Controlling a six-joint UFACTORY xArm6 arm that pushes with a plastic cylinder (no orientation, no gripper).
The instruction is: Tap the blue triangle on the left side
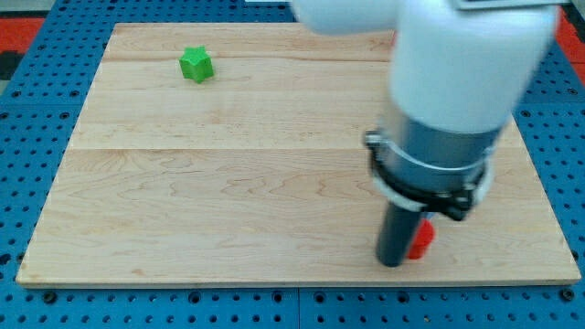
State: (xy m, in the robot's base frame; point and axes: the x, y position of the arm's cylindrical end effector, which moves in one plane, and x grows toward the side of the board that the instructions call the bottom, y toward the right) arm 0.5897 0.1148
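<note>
Only a bit of the blue triangle shows in the camera view, just behind the red block; the arm's white and grey body (452, 100) covers much of the board's right side and may hide the rest. My tip (393, 262) rests on the wooden board (228, 201) near its bottom edge at the right. A red block (422, 238) sits right beside the tip, on its right, partly hidden by the rod; its shape cannot be made out. A green star-shaped block (196, 64) lies far away at the board's top left.
The board lies on a blue perforated surface (27, 302). A red area (23, 41) shows at the view's top left.
</note>
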